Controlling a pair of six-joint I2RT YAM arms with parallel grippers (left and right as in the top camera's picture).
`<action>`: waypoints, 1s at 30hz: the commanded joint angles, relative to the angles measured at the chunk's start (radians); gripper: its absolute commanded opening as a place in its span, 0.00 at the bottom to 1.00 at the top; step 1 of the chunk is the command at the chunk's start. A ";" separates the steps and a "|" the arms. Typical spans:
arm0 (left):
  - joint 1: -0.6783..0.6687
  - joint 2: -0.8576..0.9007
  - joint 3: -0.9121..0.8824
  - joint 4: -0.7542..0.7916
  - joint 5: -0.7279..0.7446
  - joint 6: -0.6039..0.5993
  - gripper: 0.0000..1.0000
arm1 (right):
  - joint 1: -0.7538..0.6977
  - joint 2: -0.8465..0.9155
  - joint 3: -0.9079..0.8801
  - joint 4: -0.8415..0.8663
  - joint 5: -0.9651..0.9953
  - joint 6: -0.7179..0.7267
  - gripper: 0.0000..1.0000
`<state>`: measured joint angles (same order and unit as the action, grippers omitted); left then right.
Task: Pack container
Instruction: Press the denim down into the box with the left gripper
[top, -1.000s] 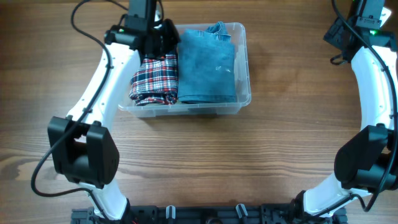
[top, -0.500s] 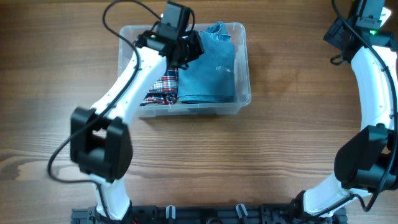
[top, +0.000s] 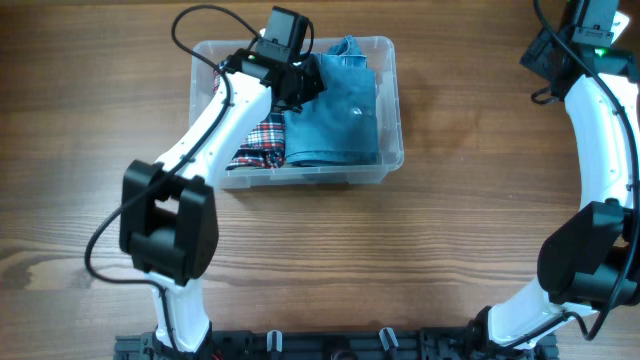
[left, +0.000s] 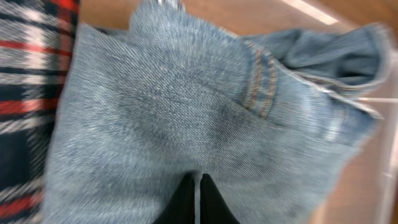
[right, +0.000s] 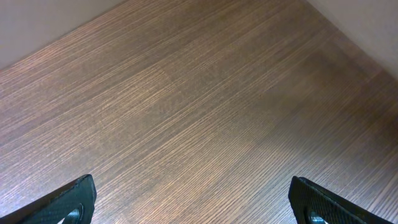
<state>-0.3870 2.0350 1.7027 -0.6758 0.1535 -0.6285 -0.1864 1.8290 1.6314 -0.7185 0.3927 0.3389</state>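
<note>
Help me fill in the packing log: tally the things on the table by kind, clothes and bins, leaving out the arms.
Blue denim garment: 1
Red plaid garment: 1
Clear container: 1
Total: 3

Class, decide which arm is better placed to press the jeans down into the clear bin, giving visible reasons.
Left. The left hand, shut, sits directly above the jeans inside the container. The right hand hangs open over the table, away from it.
</note>
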 joint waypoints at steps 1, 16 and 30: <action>-0.005 -0.142 -0.003 -0.008 0.034 0.023 0.07 | -0.002 0.015 -0.004 0.000 -0.006 0.002 1.00; 0.026 -0.423 -0.003 -0.249 0.050 0.154 1.00 | -0.002 0.015 -0.004 0.000 -0.006 0.002 1.00; 0.025 -0.503 -0.003 -0.440 0.051 0.153 1.00 | -0.002 0.015 -0.004 0.000 -0.006 0.002 1.00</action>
<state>-0.3645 1.5280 1.7008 -1.1130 0.1921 -0.4976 -0.1864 1.8290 1.6314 -0.7185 0.3927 0.3389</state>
